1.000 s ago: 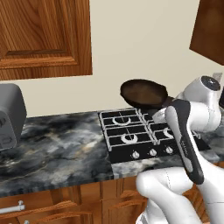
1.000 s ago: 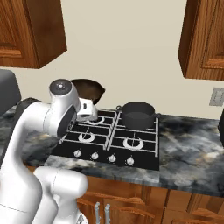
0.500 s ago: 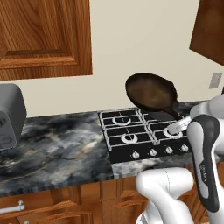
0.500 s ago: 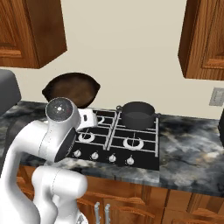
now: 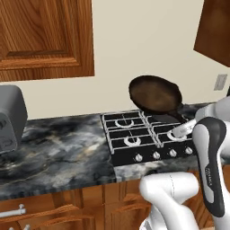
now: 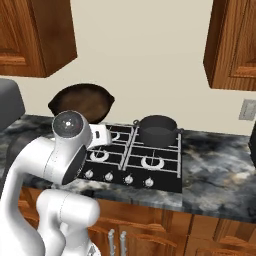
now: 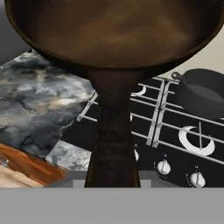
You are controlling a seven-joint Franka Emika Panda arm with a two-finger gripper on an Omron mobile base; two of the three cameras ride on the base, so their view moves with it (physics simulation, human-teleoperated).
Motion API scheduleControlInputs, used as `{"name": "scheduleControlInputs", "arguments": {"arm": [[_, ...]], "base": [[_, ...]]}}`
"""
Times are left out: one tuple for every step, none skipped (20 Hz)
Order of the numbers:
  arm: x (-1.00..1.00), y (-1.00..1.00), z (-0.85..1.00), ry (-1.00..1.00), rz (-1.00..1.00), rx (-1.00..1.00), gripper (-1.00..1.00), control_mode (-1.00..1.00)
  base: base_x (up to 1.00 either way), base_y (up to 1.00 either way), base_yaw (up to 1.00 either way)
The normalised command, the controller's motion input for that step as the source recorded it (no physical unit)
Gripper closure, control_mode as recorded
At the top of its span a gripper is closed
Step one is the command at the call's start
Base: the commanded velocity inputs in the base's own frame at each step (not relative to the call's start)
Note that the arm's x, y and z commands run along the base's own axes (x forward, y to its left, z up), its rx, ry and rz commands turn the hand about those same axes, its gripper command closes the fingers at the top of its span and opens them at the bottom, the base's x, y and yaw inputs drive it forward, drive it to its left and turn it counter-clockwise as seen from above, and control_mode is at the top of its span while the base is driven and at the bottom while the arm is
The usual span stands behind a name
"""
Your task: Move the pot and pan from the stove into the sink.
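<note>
The pan (image 5: 155,94) hangs in the air over the back of the stove (image 5: 134,143), tilted so its dark brown inside faces the camera. Its long handle runs down to my gripper (image 5: 185,129), which is shut on it. In the right base view the pan (image 6: 82,102) sits above the stove's left edge, just beyond my gripper (image 6: 101,134). The hand view has the pan (image 7: 113,30) close up, its handle (image 7: 113,140) running down to the bottom. The pot (image 6: 157,130) stands on the stove's (image 6: 150,172) back right burner. The sink is out of view.
A grey appliance (image 5: 10,119) stands on the marbled counter (image 5: 58,148) at the far left. Wooden wall cabinets (image 5: 45,36) hang above, left and right. More counter (image 6: 220,170) lies right of the stove. Silver knobs (image 6: 127,179) line the stove's front.
My arm has swung and lowered its elbow, carrying the pan left in the right base view. The pan has tipped up to face the cameras more. The pot has not moved.
</note>
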Motion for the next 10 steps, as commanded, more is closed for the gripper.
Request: {"name": "scheduleControlInputs", "arguments": {"arm": [[0.00, 0.00, 0.00, 0.00, 0.00, 0.00, 1.00, 1.00], [0.00, 0.00, 0.00, 0.00, 0.00, 0.00, 1.00, 1.00], [0.00, 0.00, 0.00, 0.00, 0.00, 0.00, 1.00, 1.00], [0.00, 0.00, 0.00, 0.00, 0.00, 0.00, 1.00, 1.00], [0.00, 0.00, 0.00, 0.00, 0.00, 0.00, 1.00, 1.00], [0.00, 0.00, 0.00, 0.00, 0.00, 0.00, 1.00, 1.00], [0.00, 0.00, 0.00, 0.00, 0.00, 0.00, 1.00, 1.00], [0.00, 0.00, 0.00, 0.00, 0.00, 0.00, 1.00, 1.00], [0.00, 0.00, 0.00, 0.00, 0.00, 0.00, 1.00, 1.00], [0.00, 0.00, 0.00, 0.00, 0.00, 0.00, 1.00, 1.00]], "base": [[-0.69, -0.06, 0.00], [-0.75, -0.06, 0.00], [-0.79, -0.05, 0.00], [-0.80, -0.06, 0.00], [-0.79, -0.08, 0.00], [-0.75, -0.06, 0.00], [-0.72, -0.06, 0.00], [-0.71, -0.05, 0.00], [-0.73, -0.06, 0.00], [-0.71, -0.05, 0.00]]}}
